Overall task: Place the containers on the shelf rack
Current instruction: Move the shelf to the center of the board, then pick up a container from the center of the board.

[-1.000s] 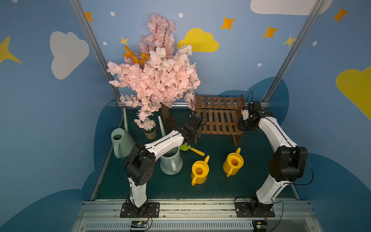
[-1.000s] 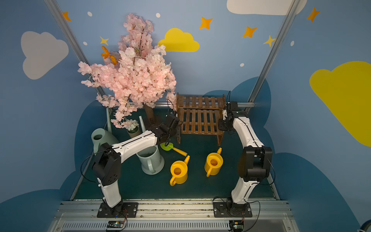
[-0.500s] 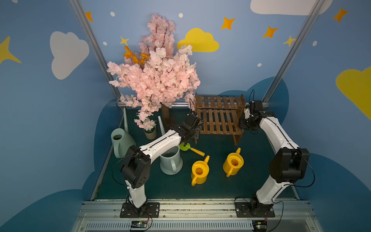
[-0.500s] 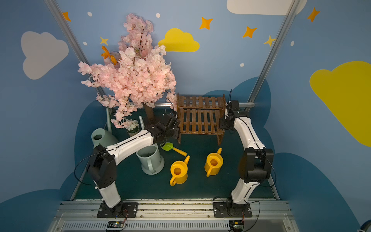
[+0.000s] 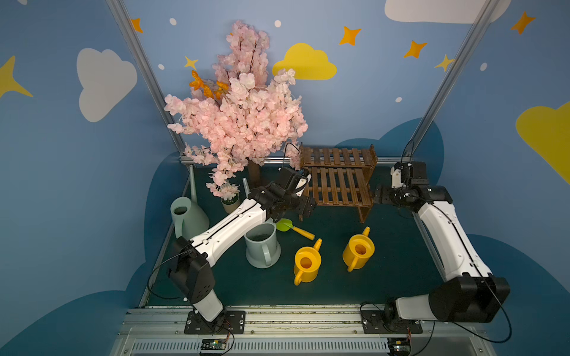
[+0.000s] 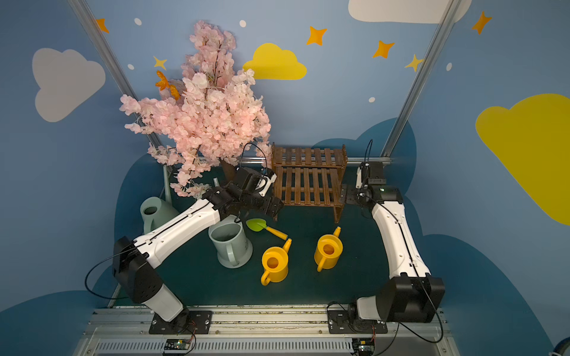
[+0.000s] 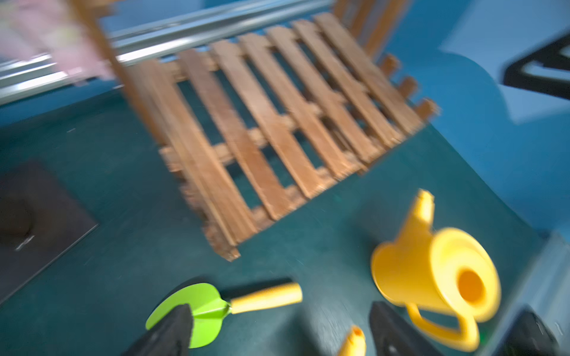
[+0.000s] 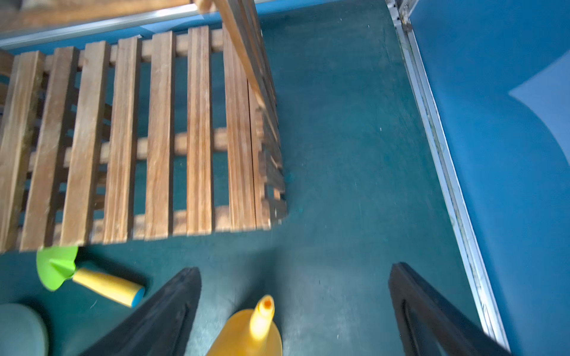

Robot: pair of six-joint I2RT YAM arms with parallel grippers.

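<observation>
- Hovering my left gripper [image 7: 280,308] and right gripper [image 8: 294,269], both spread wide and empty, at either end of the wooden shelf rack [image 5: 337,185].
- In front of them and to the left, yellow watering cans [image 5: 307,265] and grey-green watering cans [image 5: 262,246] stand on the teal mat [image 5: 385,277].
- Cloud-painted blue walls [image 5: 339,108] enclose us.

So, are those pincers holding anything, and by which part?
No, nothing. The left pincer and the right pincer both stand open and empty, either side of the shelf rack.

Both tools empty, jaws spread wide
The left tool [image 7: 280,329] and right tool [image 8: 296,311] each grip nothing; the left arm [image 5: 231,226] and right arm [image 5: 447,237] stretch forward, well apart.
</observation>
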